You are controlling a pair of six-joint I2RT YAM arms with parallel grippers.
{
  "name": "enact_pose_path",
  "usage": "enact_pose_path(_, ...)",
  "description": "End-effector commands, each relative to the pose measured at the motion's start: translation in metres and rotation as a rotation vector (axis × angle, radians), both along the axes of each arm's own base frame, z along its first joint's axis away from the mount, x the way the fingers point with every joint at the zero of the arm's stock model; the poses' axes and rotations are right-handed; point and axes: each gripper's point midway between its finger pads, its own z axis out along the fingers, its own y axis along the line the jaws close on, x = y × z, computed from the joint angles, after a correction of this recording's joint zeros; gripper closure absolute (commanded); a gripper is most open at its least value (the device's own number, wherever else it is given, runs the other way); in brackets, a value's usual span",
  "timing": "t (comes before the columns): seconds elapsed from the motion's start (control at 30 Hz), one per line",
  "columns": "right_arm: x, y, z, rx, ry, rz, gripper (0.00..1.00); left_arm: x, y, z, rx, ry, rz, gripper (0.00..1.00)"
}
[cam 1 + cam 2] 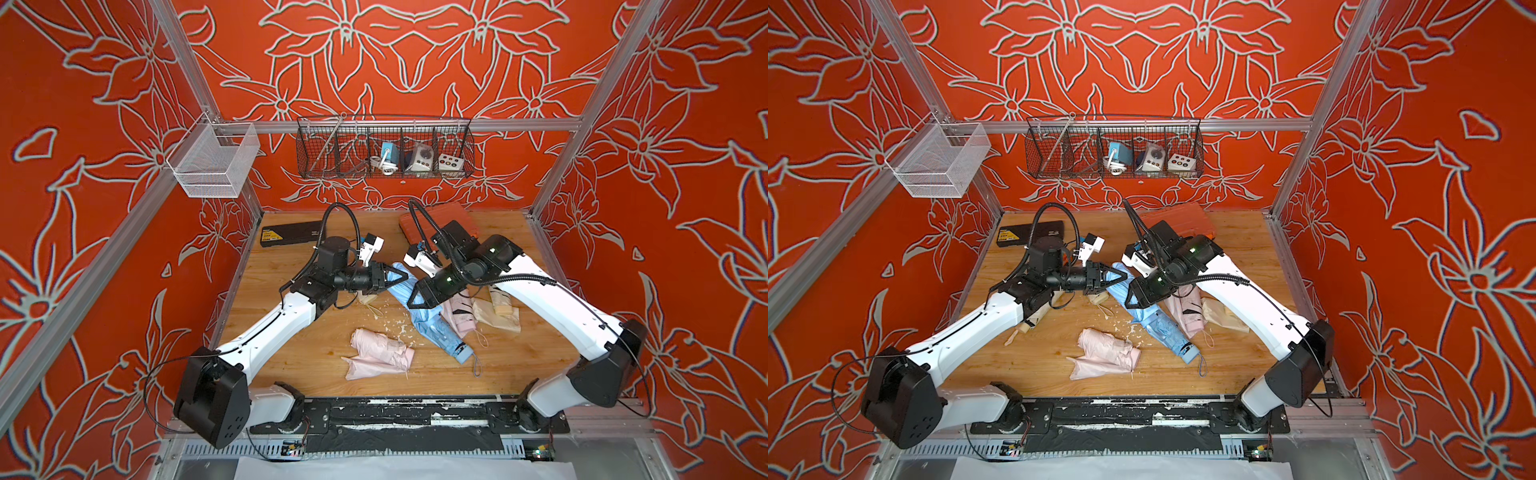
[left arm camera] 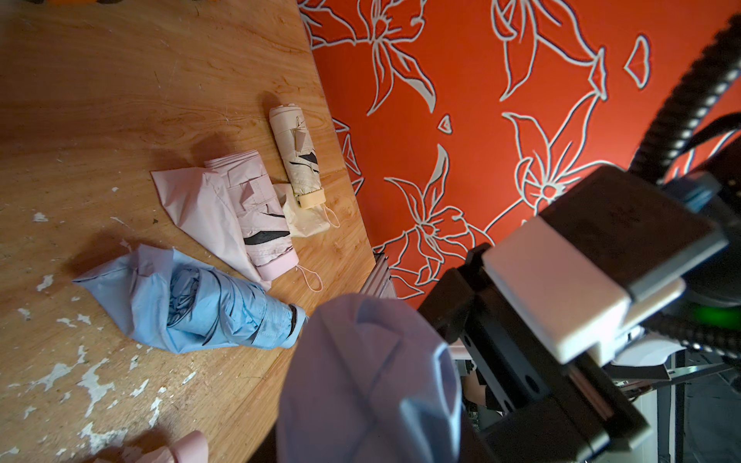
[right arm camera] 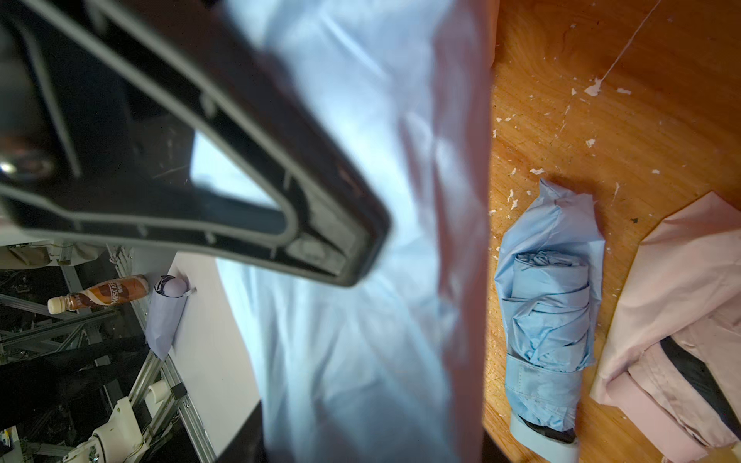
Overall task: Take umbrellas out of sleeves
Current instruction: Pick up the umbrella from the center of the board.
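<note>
Behind the left gripper (image 1: 402, 275), on the side toward the arm bases, a pale pink umbrella (image 1: 380, 347) lies on the wooden table (image 1: 291, 365) across its limp pink sleeve (image 1: 365, 369), well apart from the jaws. The left gripper points sideways at its partner. Its jaws are partly open around the end of a light blue sleeve (image 1: 405, 286) held up off the table. In the left wrist view that sleeve's rounded end fills the foreground. It looks stuffed, though I can't see an umbrella inside it.

The right gripper (image 1: 413, 301) meets it from the other side and is clamped onto the same light blue sleeve, with one black finger (image 3: 328, 192) flat against the cloth.

Just below the right gripper's tips, running toward the front edge, lies a second light blue umbrella (image 1: 440, 336). Its pleated roll shows out of a bunched blue cover (image 3: 561, 216). Just beside it, under the right wrist, another pink umbrella (image 1: 457, 316) sits on loose pink fabric. Farther out on that gripper's outer side, a cream umbrella (image 1: 500, 305) rests on a cream sleeve (image 2: 308, 220).
</note>
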Motion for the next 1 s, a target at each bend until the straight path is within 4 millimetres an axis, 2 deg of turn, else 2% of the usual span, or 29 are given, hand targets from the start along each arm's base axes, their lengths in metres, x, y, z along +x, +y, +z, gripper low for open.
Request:
enact_pose_path(0.0, 0.000, 0.002, 0.011, 0.021, -0.026, 0.018, 0.47, 0.000, -0.003, 0.002, -0.028, -0.015, -0.023, 0.75)
enact_pose_path(0.1, 0.002, 0.000, 0.016, 0.025, -0.035, 0.003, 0.37, 0.004, -0.003, 0.003, -0.032, -0.008, -0.014, 0.77)
enact_pose_path(0.3, 0.012, -0.015, 0.039, 0.087, -0.047, -0.084, 0.27, 0.018, 0.005, 0.000, -0.048, 0.036, 0.037, 0.81)
enact_pose_path(0.43, 0.022, -0.039, 0.046, 0.138, 0.001, -0.225, 0.27, 0.030, 0.011, 0.000, -0.088, 0.073, 0.076, 0.82)
enact_pose_path(0.53, 0.034, -0.057, 0.054, 0.234, 0.039, -0.363, 0.27, 0.039, 0.013, 0.004, -0.123, 0.092, 0.100, 0.82)
enact_pose_path(0.63, 0.039, -0.073, 0.052, 0.336, 0.130, -0.488, 0.27, 0.048, 0.015, 0.010, -0.171, 0.111, 0.119, 0.82)
enact_pose_path(0.8, 0.035, -0.064, 0.055, 0.539, 0.281, -0.517, 0.31, 0.058, 0.015, 0.023, -0.275, 0.132, 0.130, 0.82)
enact_pose_path(0.97, 0.034, -0.060, 0.051, 0.616, 0.341, -0.545, 0.37, 0.060, 0.015, 0.031, -0.313, 0.131, 0.132, 0.82)
